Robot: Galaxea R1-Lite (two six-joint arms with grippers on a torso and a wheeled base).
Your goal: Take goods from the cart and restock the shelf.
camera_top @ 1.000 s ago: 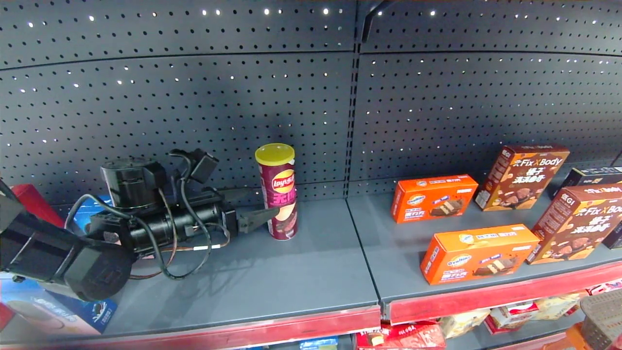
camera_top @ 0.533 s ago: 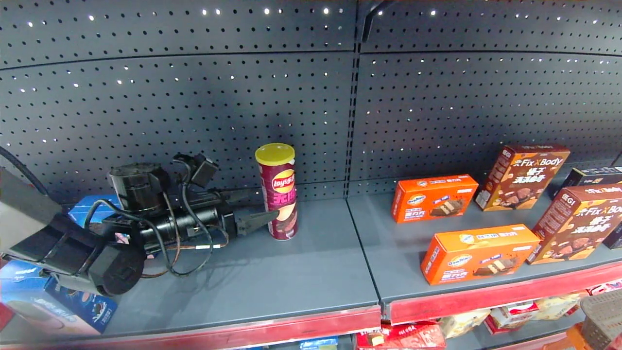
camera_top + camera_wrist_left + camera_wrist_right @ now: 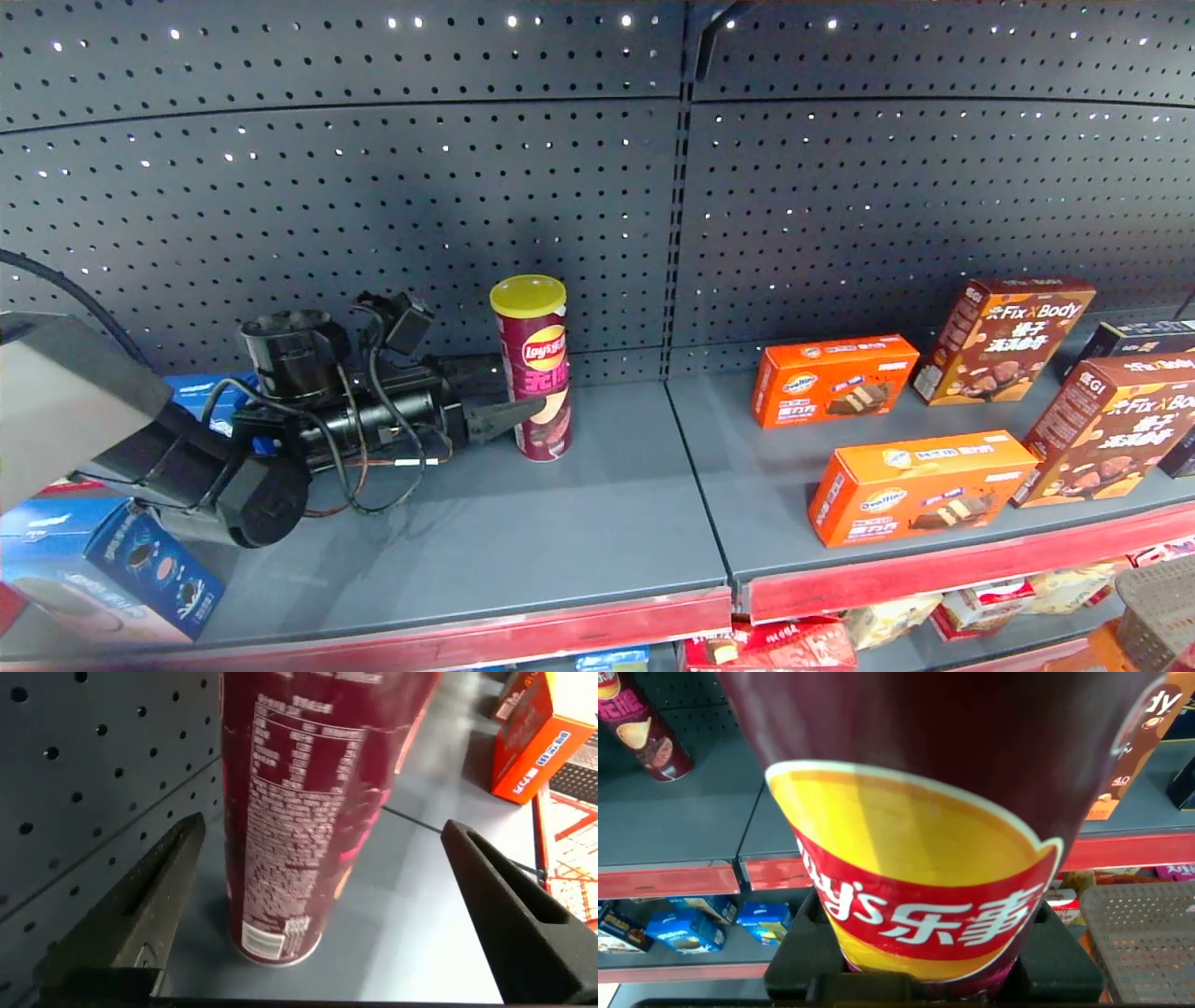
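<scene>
A maroon chips can (image 3: 532,369) with a yellow lid stands upright on the grey shelf (image 3: 523,541), near the pegboard back. My left gripper (image 3: 509,387) lies level beside it, open, one finger on either side of the can's lower half. The left wrist view shows the can (image 3: 308,812) between the spread fingers (image 3: 140,905) of the left gripper (image 3: 322,831), with no contact visible. In the right wrist view a second chips can (image 3: 924,840) stands close up in my right gripper (image 3: 924,966), which is shut on it; the first can (image 3: 640,723) is far off on the shelf.
Two orange boxes (image 3: 831,378) (image 3: 920,485) and brown boxes (image 3: 1013,336) (image 3: 1111,425) occupy the right shelf section. A blue cookie box (image 3: 112,583) sits at the front left. The shelf has a red front lip (image 3: 467,639). A basket (image 3: 1158,607) shows at the lower right.
The left arm's rear links have swung up and to the right, uncovering more of the blue cookie box. The gripper stays open by the can, which has not moved.
</scene>
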